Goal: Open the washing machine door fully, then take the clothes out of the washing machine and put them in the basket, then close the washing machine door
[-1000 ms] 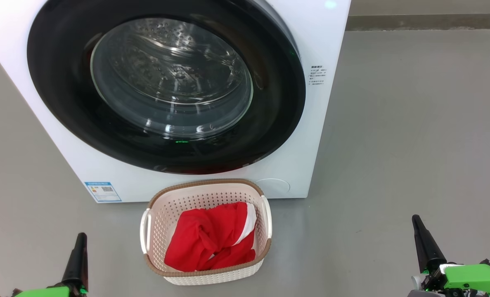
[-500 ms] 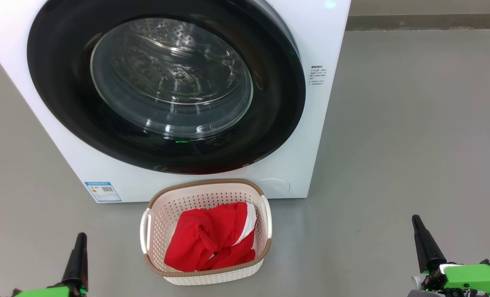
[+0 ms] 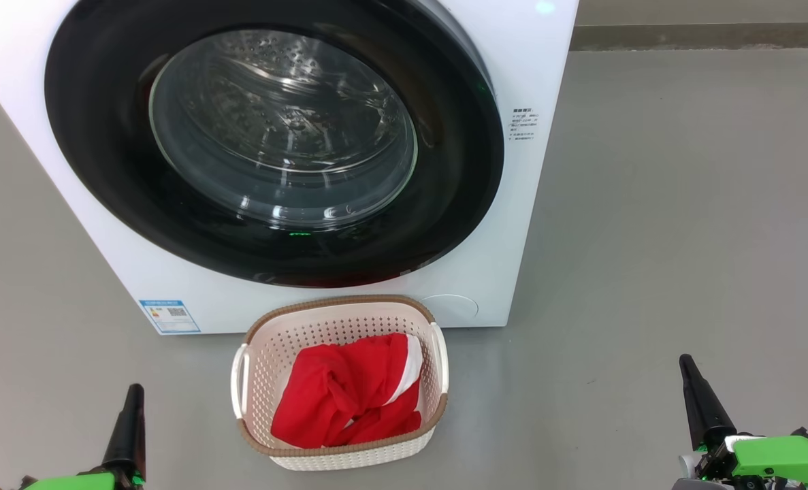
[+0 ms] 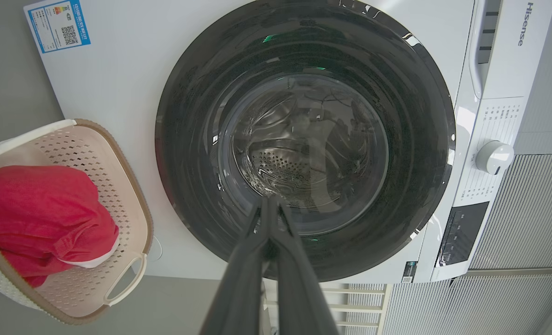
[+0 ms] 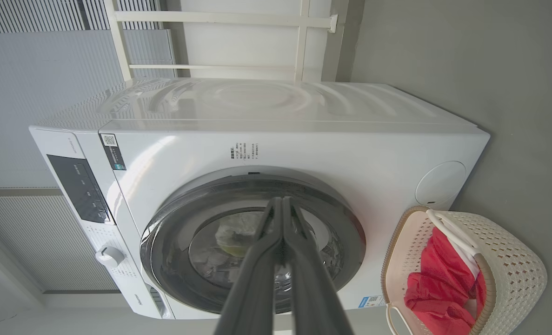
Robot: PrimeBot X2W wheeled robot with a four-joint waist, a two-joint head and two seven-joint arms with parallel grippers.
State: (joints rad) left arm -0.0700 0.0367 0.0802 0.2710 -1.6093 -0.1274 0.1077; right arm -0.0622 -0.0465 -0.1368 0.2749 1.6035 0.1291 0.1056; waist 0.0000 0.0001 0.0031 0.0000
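The white washing machine (image 3: 526, 204) stands ahead with its round black-rimmed door (image 3: 274, 146) shut flat against the front; steel drum shows through the glass. In front of it on the floor sits the cream basket (image 3: 261, 361) holding the red clothes (image 3: 346, 395) with a white band. My left gripper (image 3: 131, 398) is low at the left, shut and empty, well clear of the basket. My right gripper (image 3: 686, 367) is low at the right, shut and empty. The wrist views show the door (image 4: 303, 135) (image 5: 252, 246), the basket (image 4: 117, 177) (image 5: 513, 260) and the clothes (image 4: 38, 214) (image 5: 438, 284).
Grey floor (image 3: 683, 204) spreads to the right of the machine and around the basket. A blue label (image 3: 169, 315) sits at the machine's lower left corner. The control panel and dial (image 4: 494, 157) run along the machine's top. A wall base (image 3: 703, 34) lies behind.
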